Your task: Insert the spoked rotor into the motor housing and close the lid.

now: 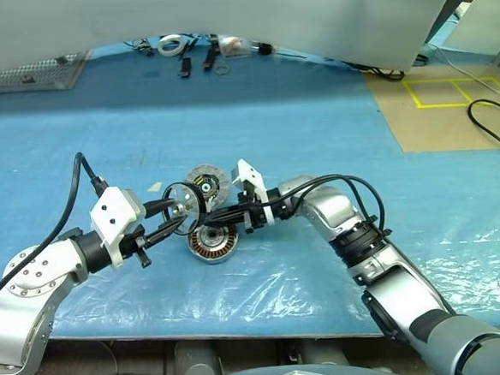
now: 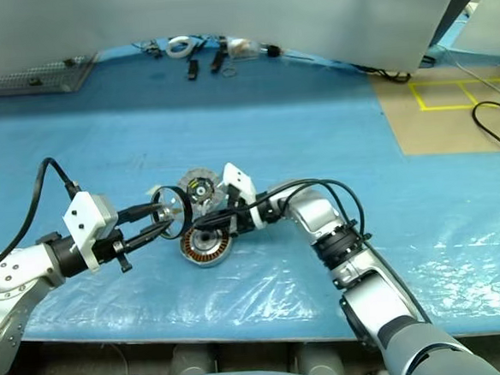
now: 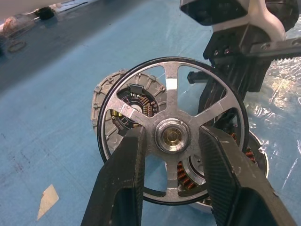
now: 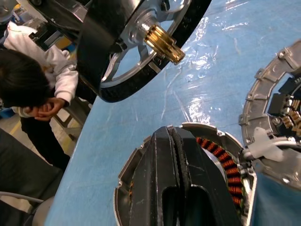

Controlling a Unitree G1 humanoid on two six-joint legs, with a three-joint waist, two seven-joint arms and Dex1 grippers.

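Black-rimmed silver spoked rotor (image 3: 172, 135) is clamped at its hub by left tool (image 1: 168, 220), held above copper-wound silver motor housing (image 1: 214, 242) on blue table (image 1: 315, 131); right tool (image 4: 175, 175) shut, empty, over housing. Insertion pending; radial-patterned grey lid (image 1: 205, 182) lies beside, unfitted

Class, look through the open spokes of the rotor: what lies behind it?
Behind the spoked rotor show the lid and the motor housing's copper windings. The left end effector's fingers cover part of the view.
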